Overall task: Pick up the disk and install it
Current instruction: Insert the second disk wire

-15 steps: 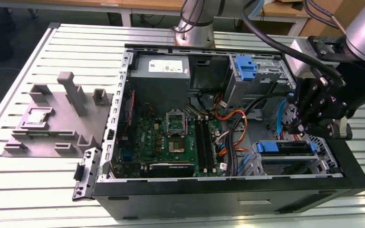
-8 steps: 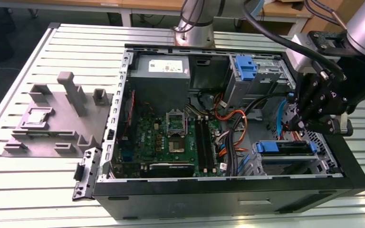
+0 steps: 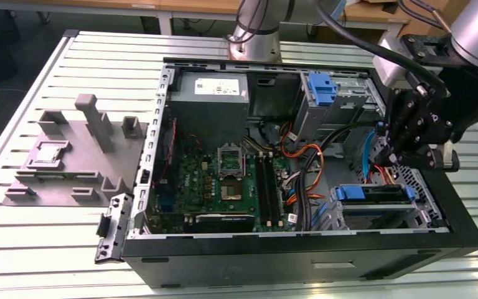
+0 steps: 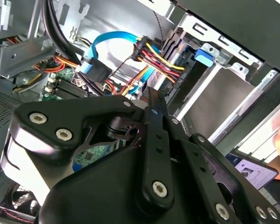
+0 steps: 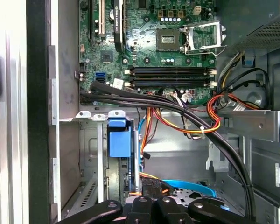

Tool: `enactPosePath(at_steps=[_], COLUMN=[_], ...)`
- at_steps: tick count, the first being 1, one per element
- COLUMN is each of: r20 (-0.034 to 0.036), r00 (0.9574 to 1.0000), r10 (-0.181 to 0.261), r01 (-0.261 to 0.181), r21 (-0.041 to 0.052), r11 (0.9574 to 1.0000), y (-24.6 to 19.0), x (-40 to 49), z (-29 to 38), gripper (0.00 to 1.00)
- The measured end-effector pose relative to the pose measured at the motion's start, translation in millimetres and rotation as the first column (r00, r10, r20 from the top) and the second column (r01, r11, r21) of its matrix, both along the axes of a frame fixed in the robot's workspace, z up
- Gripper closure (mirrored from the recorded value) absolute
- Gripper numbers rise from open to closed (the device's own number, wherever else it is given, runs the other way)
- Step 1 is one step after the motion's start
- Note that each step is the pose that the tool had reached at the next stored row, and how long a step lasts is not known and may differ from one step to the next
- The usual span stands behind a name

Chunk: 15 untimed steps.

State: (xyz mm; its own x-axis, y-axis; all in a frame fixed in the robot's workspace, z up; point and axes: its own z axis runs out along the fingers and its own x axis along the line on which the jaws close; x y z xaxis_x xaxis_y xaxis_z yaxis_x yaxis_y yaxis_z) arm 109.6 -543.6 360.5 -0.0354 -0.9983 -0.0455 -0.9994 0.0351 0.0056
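Claw (image 3: 417,152) of black jointed metal above open computer case (image 3: 305,249); grip shut.

My own black gripper (image 4: 151,140) blocks much of the green board (image 4: 91,156) in the second wrist view, my arm (image 3: 438,93) covers the far corner of the computer case (image 3: 305,249) in the exterior view, and my fingers are shut.
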Motion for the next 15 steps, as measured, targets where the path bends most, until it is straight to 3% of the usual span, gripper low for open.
enactPosePath(at_steps=[4, 10, 15], r20=[0.0000, 0.0000, 0.0000], r00=[1.0000, 1.0000, 1.0000], r10=[0.000, 0.000, 0.000], r01=[0.000, 0.000, 0.000], r21=[-0.0002, 0.0002, -0.0019], r11=[1.0000, 1.0000, 1.0000], y=[2.7, 5.2, 9.9], x=[0.0, 0.0, 0.0], z=[0.5, 5.7, 10.3], gripper=[0.90, 0.90, 0.90])
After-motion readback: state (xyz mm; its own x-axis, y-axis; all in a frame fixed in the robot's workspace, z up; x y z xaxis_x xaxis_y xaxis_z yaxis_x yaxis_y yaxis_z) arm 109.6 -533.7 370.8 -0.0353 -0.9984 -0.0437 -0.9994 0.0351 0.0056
